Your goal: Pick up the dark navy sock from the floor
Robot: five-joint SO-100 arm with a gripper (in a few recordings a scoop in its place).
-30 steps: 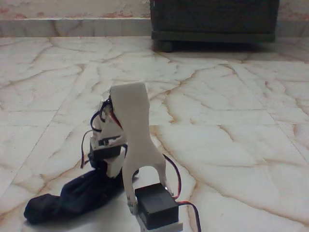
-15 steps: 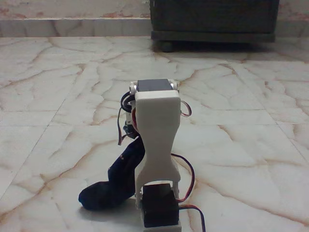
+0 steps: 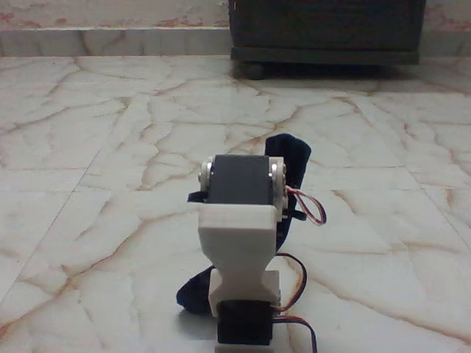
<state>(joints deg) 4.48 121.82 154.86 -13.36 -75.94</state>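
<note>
In the fixed view, one arm stands near the bottom centre with its back to the camera: a white link (image 3: 239,250) topped by a black servo block (image 3: 241,182), with a second black servo (image 3: 246,323) at the base and red and black wires (image 3: 305,206) looping out on the right. This structure hides the gripper, but its fingers are closed. One dark navy sock (image 3: 292,158) shows behind the arm: its upper end rises above and to the right of the top servo, while its lower end (image 3: 193,294) hangs down at the left of the white link, close to or touching the floor (image 3: 88,147). The floor is glossy cream marble with brown veins. One dark wooden cabinet (image 3: 327,29) on a round foot (image 3: 254,71) stands at the far wall, well apart from the arm.
</note>
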